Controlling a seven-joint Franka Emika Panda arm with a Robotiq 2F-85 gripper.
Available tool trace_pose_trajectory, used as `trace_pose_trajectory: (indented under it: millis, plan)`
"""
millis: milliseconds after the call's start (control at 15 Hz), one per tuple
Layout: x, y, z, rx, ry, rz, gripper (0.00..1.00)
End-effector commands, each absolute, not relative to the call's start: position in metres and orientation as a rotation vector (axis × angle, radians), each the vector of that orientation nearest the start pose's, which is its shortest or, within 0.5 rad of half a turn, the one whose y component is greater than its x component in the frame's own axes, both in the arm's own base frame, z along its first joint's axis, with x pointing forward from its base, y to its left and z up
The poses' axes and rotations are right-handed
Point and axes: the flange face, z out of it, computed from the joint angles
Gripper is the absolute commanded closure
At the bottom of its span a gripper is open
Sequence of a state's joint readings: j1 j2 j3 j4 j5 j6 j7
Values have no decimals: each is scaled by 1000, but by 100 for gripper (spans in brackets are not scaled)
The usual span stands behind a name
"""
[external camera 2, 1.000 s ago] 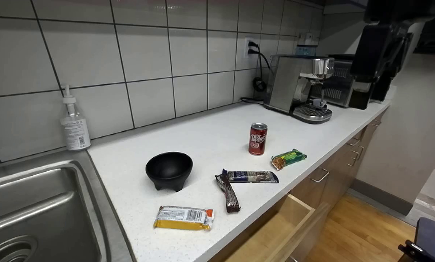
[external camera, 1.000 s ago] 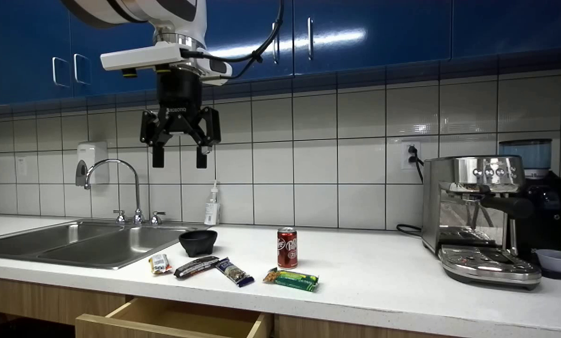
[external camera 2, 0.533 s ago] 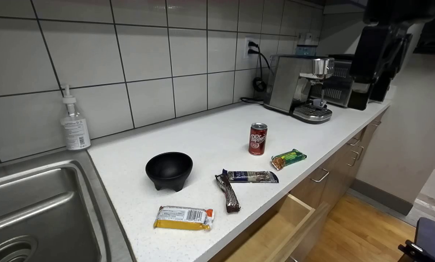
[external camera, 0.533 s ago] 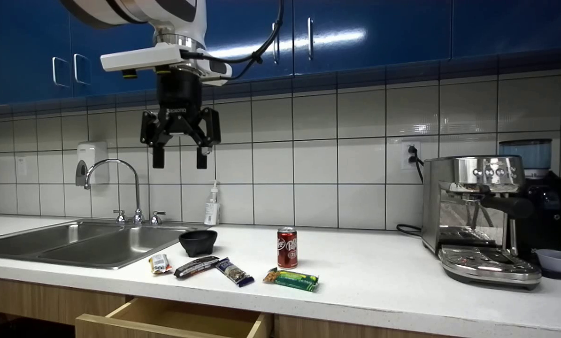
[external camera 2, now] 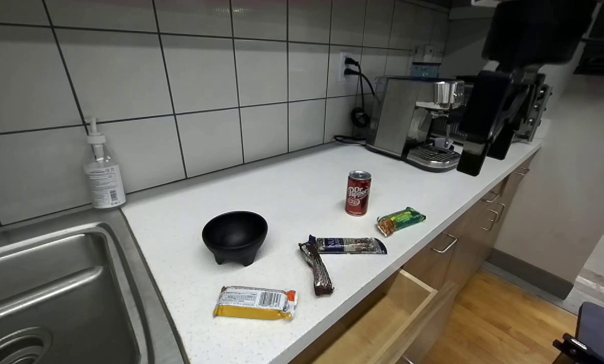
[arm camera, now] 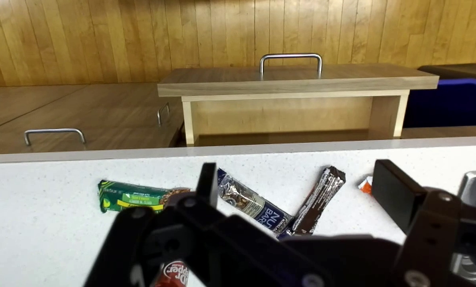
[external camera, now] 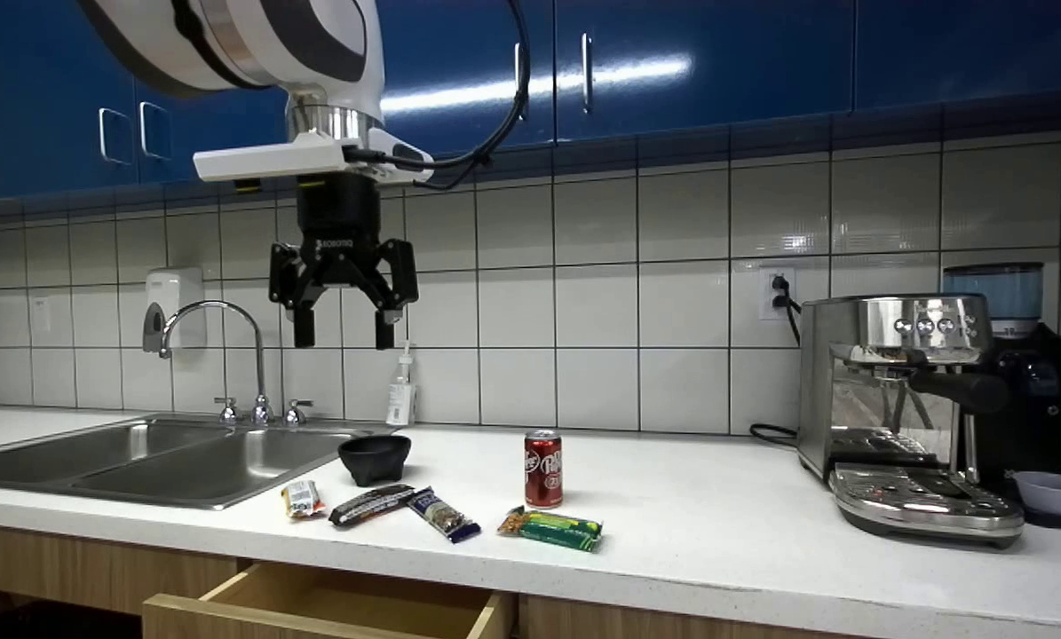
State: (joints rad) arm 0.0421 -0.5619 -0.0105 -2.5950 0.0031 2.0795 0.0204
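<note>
In the wrist view the gripper (arm camera: 296, 169) hides all but an orange tip of the yellow bar (external camera 2: 255, 303) and, with the bottom edge, most of the can (external camera 2: 358, 194). Its fingers stand apart above the counter (external camera: 699, 515), where the nut bar (arm camera: 253, 202) lies, navy-ended, brown-speckled between, one end meeting the dark bar (arm camera: 319, 201).

A kitchen: in an exterior view, blue cabinets (external camera: 699, 98) run from 10 to 2 o'clock above white tiles (external camera: 597, 306). A soap dispenser (external camera: 186, 306) is mounted at 9, a steel double sink (external camera: 184, 470) with curved faucet (external camera: 260, 373) lies at 8, and an espresso machine (external camera: 867, 399) stands on the countertop (external camera: 690, 497) just past 3.
</note>
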Motion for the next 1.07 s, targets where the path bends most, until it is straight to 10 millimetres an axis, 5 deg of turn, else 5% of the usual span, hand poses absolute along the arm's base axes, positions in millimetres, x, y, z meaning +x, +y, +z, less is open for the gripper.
trace_pose_trajectory:
  millis: [0,1000]
  plan:
    - [377,25,422,-3143,-106,-93,0]
    - [395,53,307,-3162,-131,-60,0]
